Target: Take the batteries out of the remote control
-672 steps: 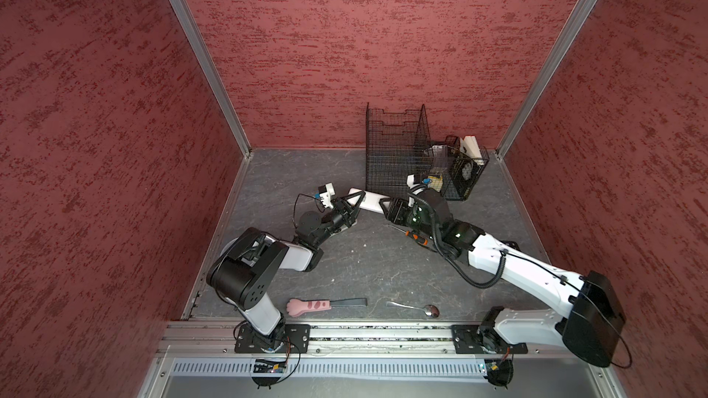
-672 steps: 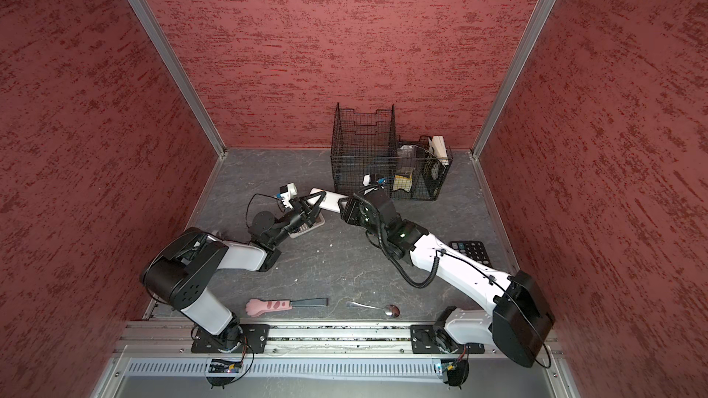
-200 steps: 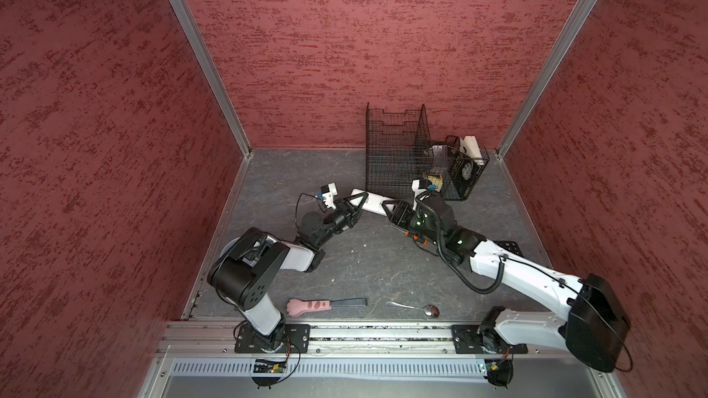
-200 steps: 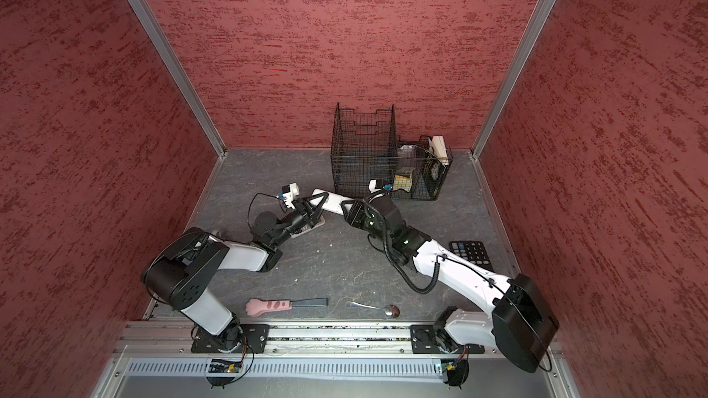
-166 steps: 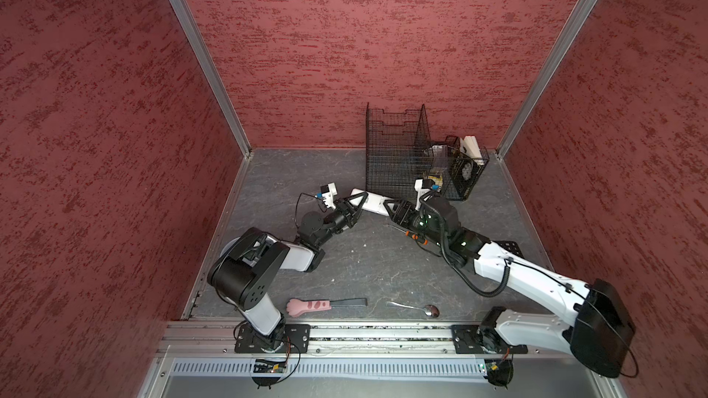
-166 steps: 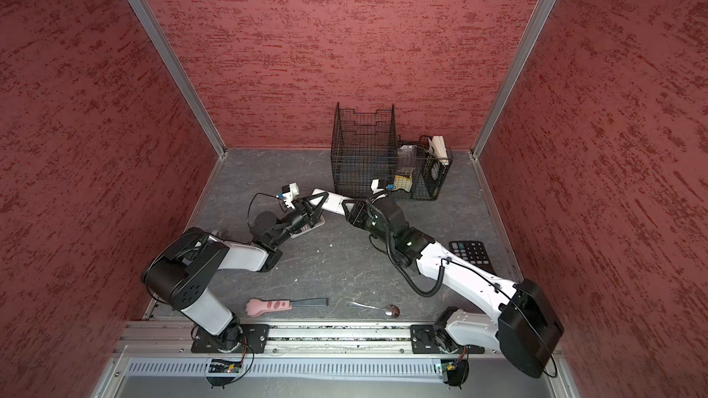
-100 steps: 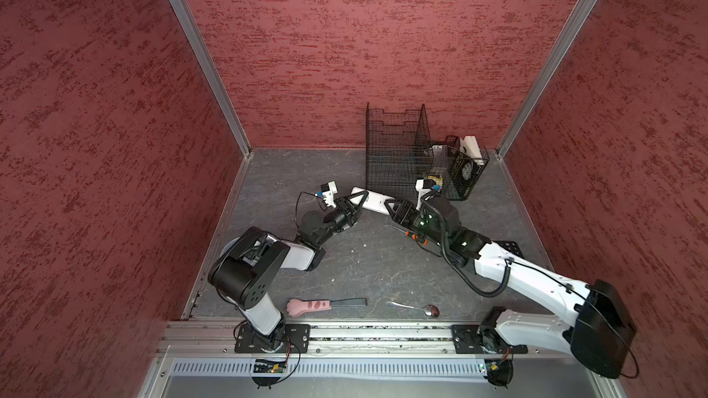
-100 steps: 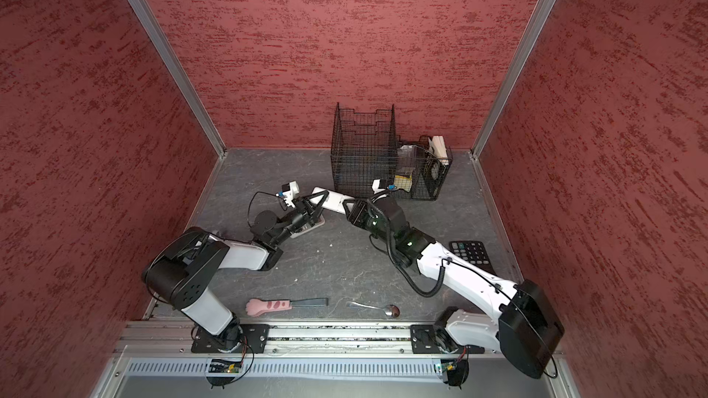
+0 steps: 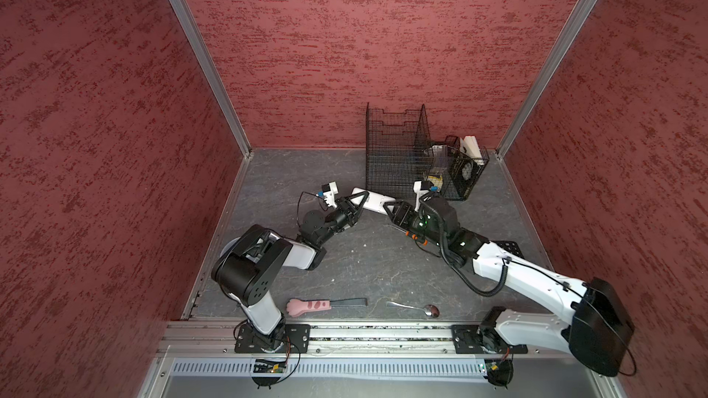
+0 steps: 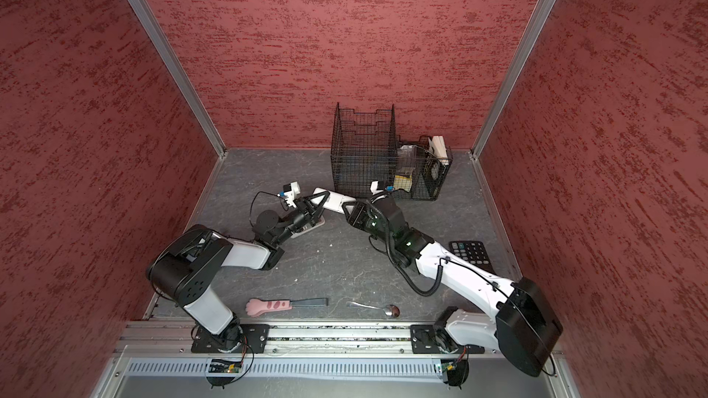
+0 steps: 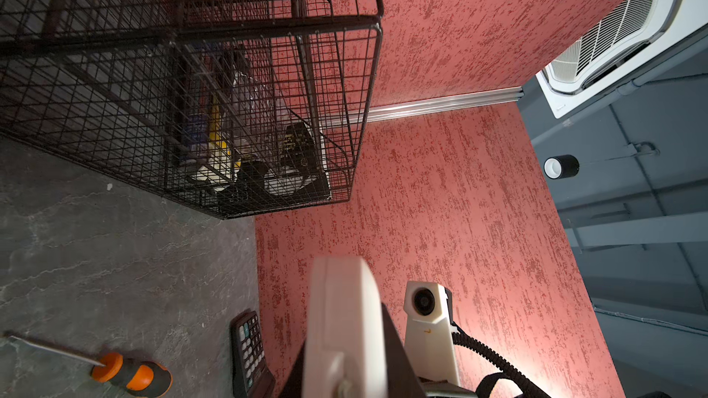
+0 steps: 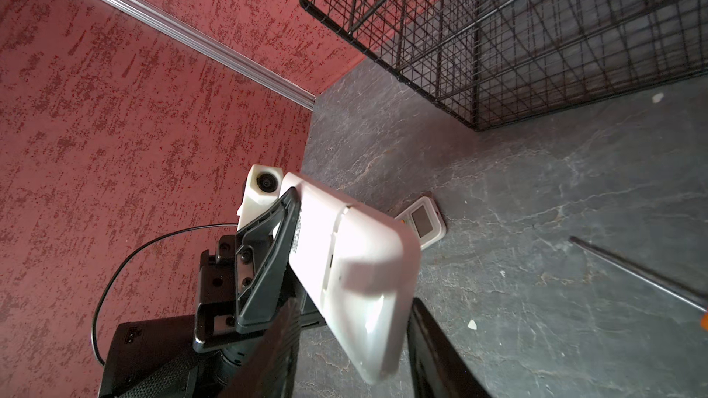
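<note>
A white remote control (image 9: 374, 201) hangs above the tabletop (image 9: 364, 262), clamped in the left end effector (image 9: 354, 204), while the right end effector (image 9: 394, 210) sits half-open around its free end; batteries unseen, and closing off-centre could twist the remote loose.

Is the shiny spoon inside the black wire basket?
No, the spoon lies flat on the grey table near the front rail, far from the wire basket at the back.

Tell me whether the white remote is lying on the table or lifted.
Lifted: the left claw holds the white remote clear above the table.
</note>
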Controlling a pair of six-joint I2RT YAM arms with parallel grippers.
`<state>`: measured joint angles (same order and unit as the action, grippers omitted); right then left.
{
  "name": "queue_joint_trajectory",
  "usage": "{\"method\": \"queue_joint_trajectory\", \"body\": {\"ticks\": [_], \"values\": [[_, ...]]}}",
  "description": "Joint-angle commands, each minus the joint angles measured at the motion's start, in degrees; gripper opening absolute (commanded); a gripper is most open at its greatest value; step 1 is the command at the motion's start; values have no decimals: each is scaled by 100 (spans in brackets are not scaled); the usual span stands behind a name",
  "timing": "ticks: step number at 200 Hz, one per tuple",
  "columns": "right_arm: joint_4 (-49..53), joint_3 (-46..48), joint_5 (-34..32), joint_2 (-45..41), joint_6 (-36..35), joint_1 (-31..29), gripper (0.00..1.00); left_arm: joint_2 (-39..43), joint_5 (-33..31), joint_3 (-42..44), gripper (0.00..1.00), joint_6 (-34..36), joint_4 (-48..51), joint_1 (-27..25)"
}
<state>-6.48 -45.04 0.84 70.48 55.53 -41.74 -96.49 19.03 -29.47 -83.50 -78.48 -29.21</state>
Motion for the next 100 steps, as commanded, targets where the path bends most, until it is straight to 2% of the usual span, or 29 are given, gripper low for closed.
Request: {"method": "queue_joint_trajectory", "body": {"ticks": [1,100], "values": [[-221,35,39,10,142,39,45,-98,2,-93,0,127,-256,-4],[-73,-61,4,-34,48,38,44,-193,-21,-101,0,144,-256,-6]]}}
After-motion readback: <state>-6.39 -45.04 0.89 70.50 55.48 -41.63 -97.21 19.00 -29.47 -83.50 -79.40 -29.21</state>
